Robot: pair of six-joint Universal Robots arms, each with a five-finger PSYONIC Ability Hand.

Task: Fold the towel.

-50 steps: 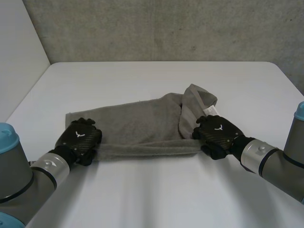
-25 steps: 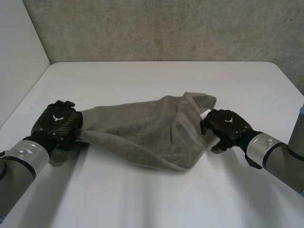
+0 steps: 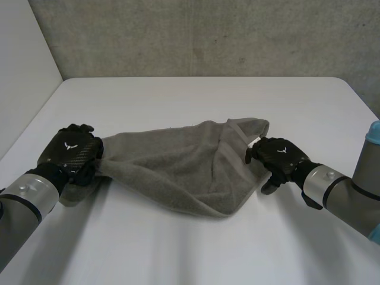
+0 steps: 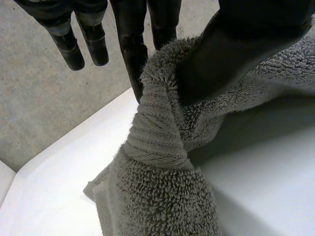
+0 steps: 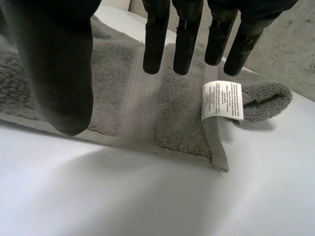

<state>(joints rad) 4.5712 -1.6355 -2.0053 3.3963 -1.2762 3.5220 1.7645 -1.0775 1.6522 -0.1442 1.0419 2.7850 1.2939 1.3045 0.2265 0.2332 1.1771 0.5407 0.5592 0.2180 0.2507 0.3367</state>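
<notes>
The towel (image 3: 178,166) is grey terry and lies across the middle of the frame in the head view. It stretches between the two hands and sags to a blunt point at lower centre, where it meets the white bench (image 3: 178,101). Its left end is raised and bunched, and most of that end is hidden behind the left hand (image 3: 70,154) at the left of the frame. A scrap of cloth hangs below the hand.

In the left wrist view the thumb (image 4: 231,54) squeezes a gathered ridge of the towel (image 4: 162,196) against one of the fingers (image 4: 133,49). The other fingers stand straight and clear of the cloth.

The right hand (image 3: 278,155) sits at the towel's right end, right of centre. In the right wrist view its fingers (image 5: 187,44) are straight and spread away from the thumb (image 5: 54,64), with nothing pinched between them. The cloth (image 5: 123,88) lies flat beneath them. I cannot tell whether the fingertips touch it. A white label (image 5: 222,100) sits by the corner, its print too small to read. Both forearms are cut off at the frame's edges.
</notes>
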